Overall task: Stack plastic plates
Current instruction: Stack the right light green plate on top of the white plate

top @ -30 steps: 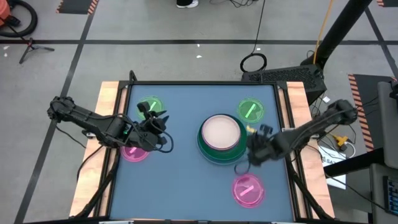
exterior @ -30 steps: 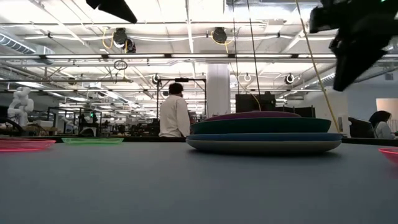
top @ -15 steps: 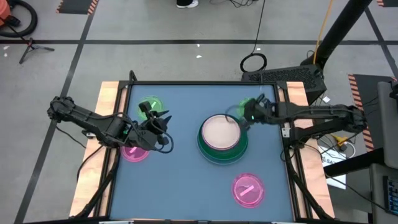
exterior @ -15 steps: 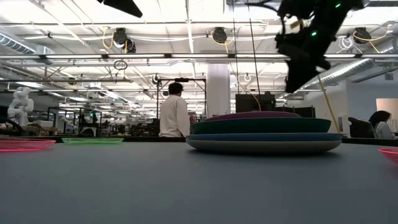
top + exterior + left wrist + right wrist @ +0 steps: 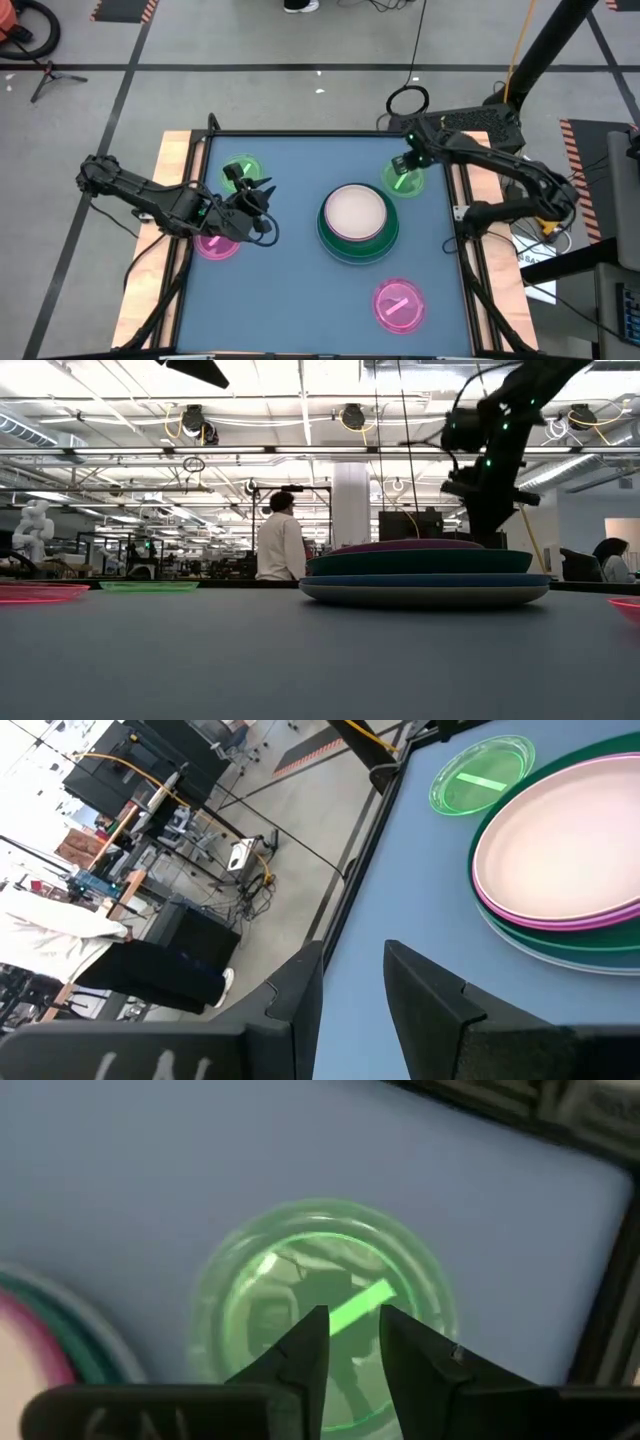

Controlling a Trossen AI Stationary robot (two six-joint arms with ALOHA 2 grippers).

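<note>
Plates [image 5: 357, 222] stacked: beige on purple, green, blue, grey-white.

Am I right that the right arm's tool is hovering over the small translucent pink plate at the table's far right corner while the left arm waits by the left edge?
Not quite: the right tool hovers over the small translucent green plastic plate, as the right wrist view shows. The rest holds; the left tool waits near the left edge.

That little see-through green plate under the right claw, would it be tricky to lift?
The small green plate looks thin and translucent, so probably light. It lies flat with a low rim, so pinching its edge may be fiddly. Its glossy surface suggests it might slide when nudged by the right gripper.
</note>
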